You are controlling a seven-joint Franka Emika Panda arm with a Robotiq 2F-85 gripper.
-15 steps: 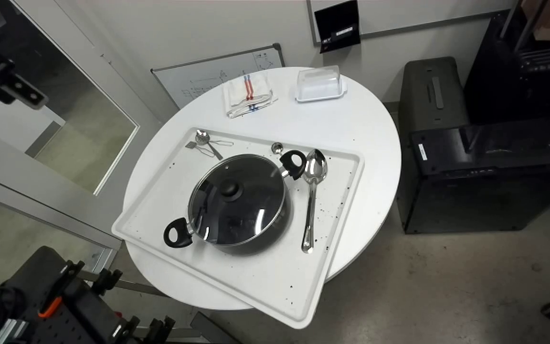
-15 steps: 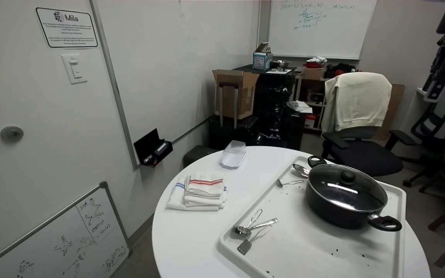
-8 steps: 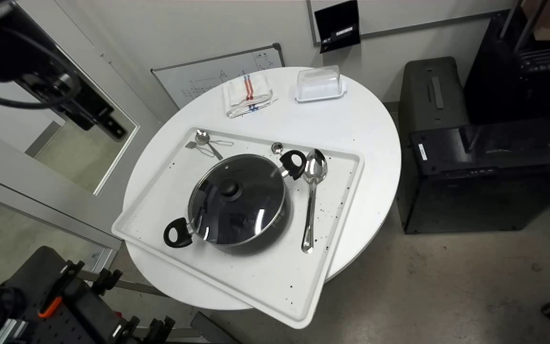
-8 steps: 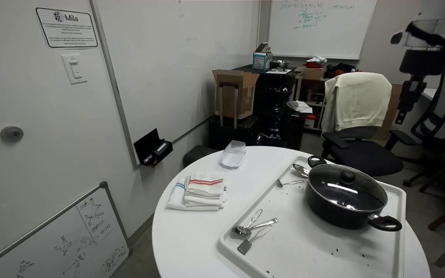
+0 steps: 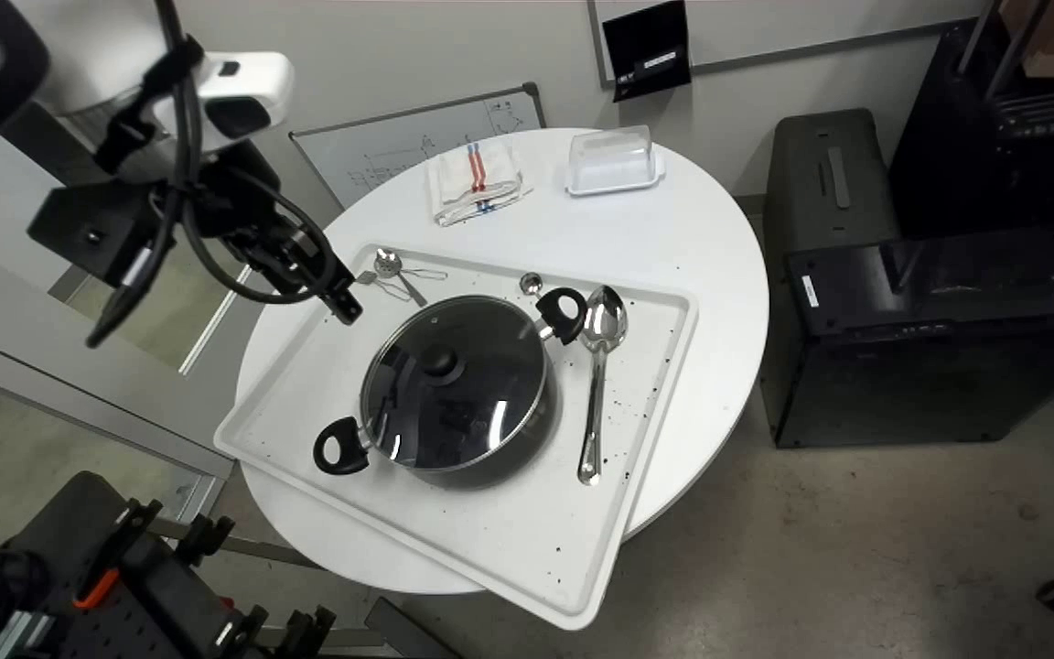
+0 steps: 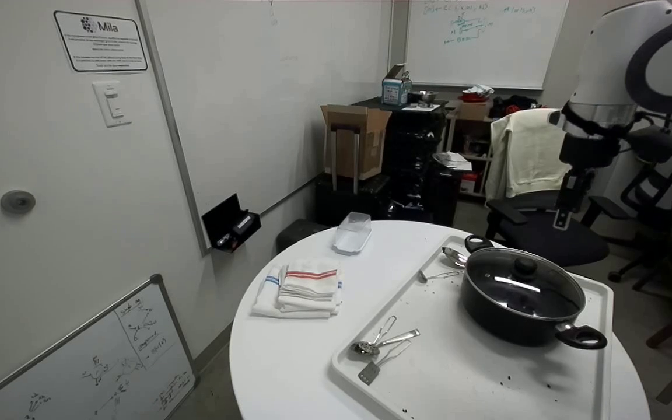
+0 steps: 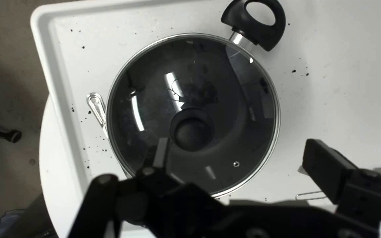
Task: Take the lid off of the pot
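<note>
The pot (image 5: 510,462) is black, with a loop handle on each side, and stands on a white tray. The domed glass lid (image 5: 481,394) with its dark centre knob (image 5: 440,360) sits on the pot. Pot (image 6: 487,303) and lid (image 6: 505,280) also show in an exterior view. In the wrist view the lid (image 7: 217,99) fills the middle, with the knob (image 7: 192,134) beyond the left finger. My gripper (image 7: 238,145) is open and empty, its fingers wide apart. In both exterior views the gripper (image 5: 346,309) (image 6: 562,219) hangs in the air beside and above the pot, touching nothing.
The tray (image 5: 573,595) lies on a round white table (image 5: 710,275). A large metal spoon (image 5: 595,394) and a small ladle (image 5: 532,284) lie beside the pot. Small utensils (image 5: 390,265) lie at a tray corner. Folded towels (image 5: 477,178) and a butter dish (image 5: 614,165) are further back.
The arm has swung in from the edge of both exterior views and come lower, bringing the gripper nearer the pot. Pot, lid and utensils have not moved.
</note>
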